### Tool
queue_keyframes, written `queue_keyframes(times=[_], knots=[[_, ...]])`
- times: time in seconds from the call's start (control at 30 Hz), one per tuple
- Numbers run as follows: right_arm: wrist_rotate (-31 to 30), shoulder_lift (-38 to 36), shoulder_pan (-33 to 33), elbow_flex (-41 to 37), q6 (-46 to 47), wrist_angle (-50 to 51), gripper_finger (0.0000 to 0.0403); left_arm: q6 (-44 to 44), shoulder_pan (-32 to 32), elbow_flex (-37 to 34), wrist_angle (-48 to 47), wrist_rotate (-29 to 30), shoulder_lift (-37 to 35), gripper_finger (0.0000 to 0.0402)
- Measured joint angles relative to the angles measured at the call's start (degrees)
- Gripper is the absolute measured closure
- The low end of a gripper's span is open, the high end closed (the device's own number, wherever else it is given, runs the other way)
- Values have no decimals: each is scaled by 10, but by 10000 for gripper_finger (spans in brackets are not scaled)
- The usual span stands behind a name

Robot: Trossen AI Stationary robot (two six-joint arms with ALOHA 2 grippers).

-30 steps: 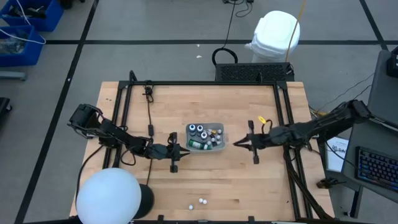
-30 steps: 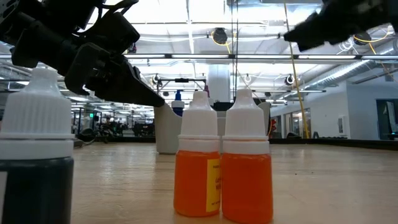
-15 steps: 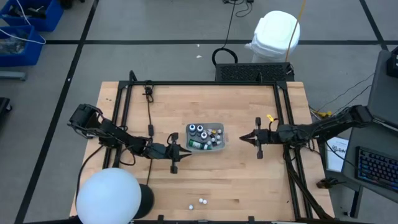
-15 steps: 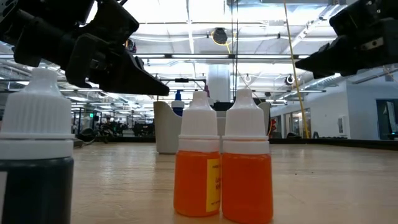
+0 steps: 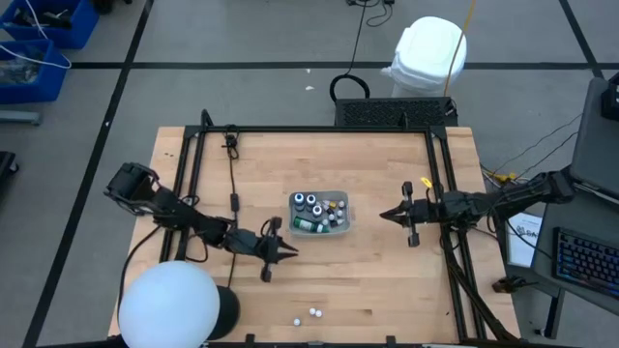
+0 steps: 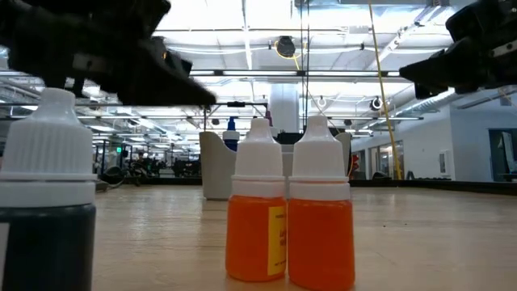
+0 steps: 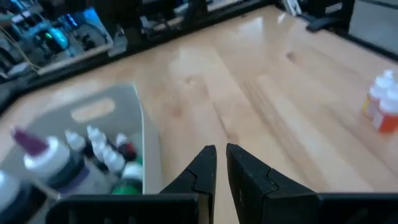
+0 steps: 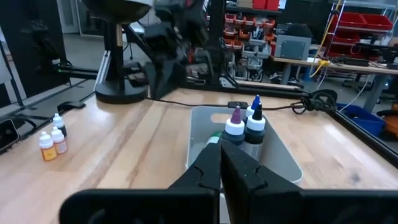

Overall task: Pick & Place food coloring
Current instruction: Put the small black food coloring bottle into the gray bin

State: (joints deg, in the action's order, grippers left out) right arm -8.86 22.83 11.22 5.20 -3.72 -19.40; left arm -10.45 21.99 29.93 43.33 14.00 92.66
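Food coloring bottles (image 5: 312,314) stand loose at lower centre, others in the tray (image 5: 343,224) mid-frame; both empty, the left gripper (image 5: 290,254) nearly closed and right gripper (image 5: 384,215) closed, so reaching the loose bottles likely comes next.

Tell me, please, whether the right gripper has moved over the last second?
Yes. In the high view the right gripper has drawn back from the tray, toward the table's right edge, leaving more bare wood between them.
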Motion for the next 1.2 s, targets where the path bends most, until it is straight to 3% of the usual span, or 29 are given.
queue_keyframes(times=[0.1,0.2,0.37,0.57,0.77,0.93,1.2], knots=[[0,-1,0,-2,-7,0,403,-9,26,55,-68,37,-1,355],[0,-1,0,-2,-15,0,403,27,56,151,-237,56,0,367],[0,-1,0,-2,-16,0,403,149,107,307,-480,58,42,394],[0,-1,0,-2,0,4,403,199,146,461,-648,48,91,397],[-1,2,0,-3,16,4,403,205,129,533,-723,-19,124,389],[-2,7,0,-23,11,-59,403,180,93,538,-724,-88,132,397],[-3,7,0,-25,-28,-60,403,182,40,538,-736,-171,177,397]])
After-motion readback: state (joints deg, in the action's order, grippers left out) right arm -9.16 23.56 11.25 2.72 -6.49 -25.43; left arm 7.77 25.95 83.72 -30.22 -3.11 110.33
